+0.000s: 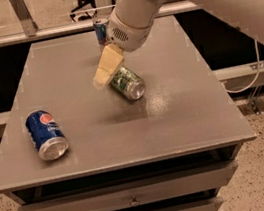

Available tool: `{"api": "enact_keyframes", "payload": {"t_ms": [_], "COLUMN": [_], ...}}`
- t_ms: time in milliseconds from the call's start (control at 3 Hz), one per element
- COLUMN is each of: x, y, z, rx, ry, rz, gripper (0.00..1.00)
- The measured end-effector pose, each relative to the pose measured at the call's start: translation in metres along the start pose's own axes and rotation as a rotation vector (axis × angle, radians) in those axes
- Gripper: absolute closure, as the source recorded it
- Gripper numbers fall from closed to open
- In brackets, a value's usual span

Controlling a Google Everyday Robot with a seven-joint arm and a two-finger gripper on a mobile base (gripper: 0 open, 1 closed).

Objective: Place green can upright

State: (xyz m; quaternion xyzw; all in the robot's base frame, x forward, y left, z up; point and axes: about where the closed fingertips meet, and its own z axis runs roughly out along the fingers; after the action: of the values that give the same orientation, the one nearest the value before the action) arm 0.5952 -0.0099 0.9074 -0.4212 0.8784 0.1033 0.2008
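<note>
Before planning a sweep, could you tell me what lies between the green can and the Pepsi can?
Bare tabletop, in the camera view; the gripper hangs at the left end of the green can.

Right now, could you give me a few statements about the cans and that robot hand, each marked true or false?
1. The green can stands upright. False: it lies on its side.
2. The gripper hangs low over the table, close by the green can. True.
3. The Pepsi can lies on its side. True.
4. The slim can lies flat. False: it stands upright near the table's far edge.
5. The gripper is at the Pepsi can. False: it is apart from it, at the green can.
</note>
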Motion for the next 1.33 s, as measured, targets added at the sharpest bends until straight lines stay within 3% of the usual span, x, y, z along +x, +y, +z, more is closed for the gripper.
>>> {"api": "enact_keyframes", "payload": {"t_ms": [333, 667, 1000, 1333], "x": [-0.014, -0.008, -0.004, -0.003], "y": [-0.013, -0.025, -0.03, -0.033], "z": [0.036, 0.061, 0.074, 0.08], "rx": [0.033, 0.069, 0.104, 0.142], "ry": [0.027, 0.069, 0.102, 0.126], "rz": [0.102, 0.185, 0.229, 0.246], "gripper": [0.0, 0.0, 0.0, 0.19]}}
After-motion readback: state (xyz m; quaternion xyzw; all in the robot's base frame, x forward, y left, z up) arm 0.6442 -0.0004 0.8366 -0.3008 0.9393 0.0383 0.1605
